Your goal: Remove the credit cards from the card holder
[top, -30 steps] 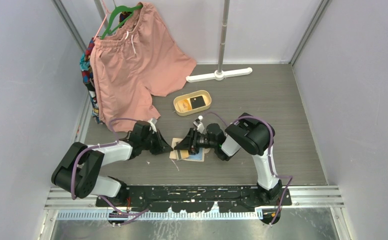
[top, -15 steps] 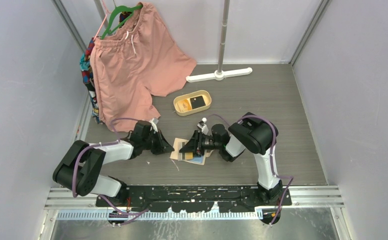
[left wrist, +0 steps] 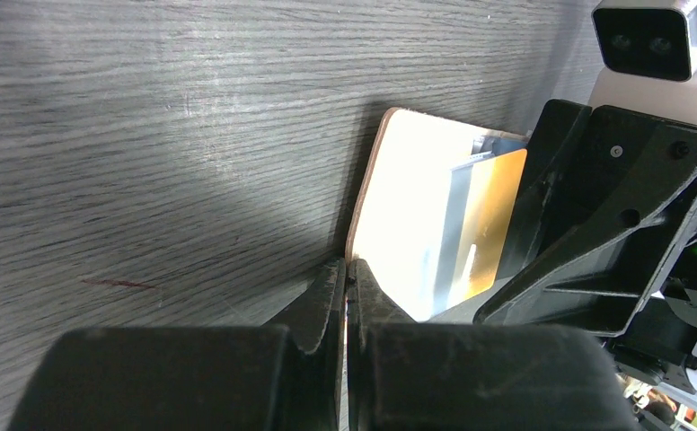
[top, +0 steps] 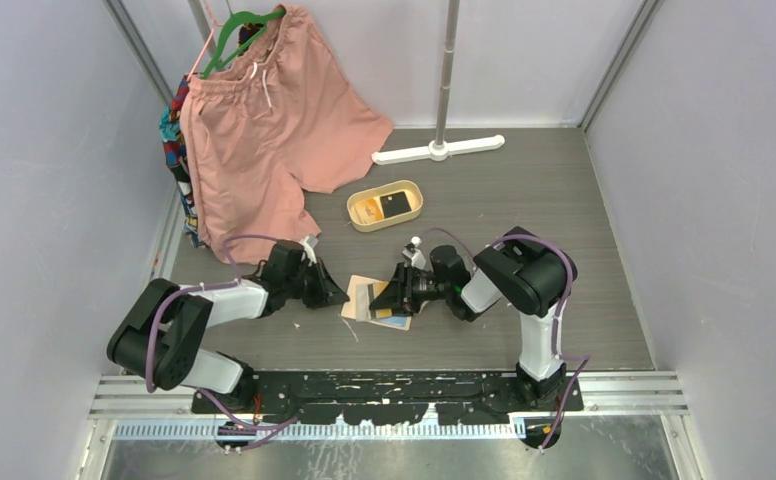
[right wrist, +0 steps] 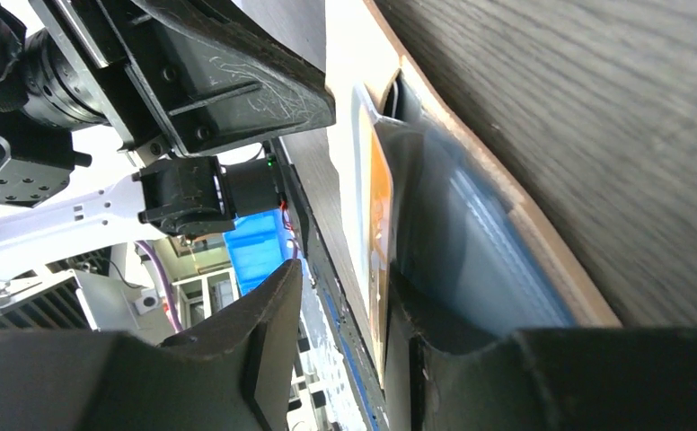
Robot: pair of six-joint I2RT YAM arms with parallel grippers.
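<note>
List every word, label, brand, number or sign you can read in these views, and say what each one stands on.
None can be read in any view.
The orange card in the card holder: no legible print, and it is blurred.
The black card and the yellowish card in the tan tray: too small to read.

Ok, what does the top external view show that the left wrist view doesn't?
Only the top external view shows the pink shorts, the oval tray and the white stand. Only the left wrist view shows the left gripper shut at the edge of the card holder. Both show the card holder, the orange card in it and the right gripper beside it.
</note>
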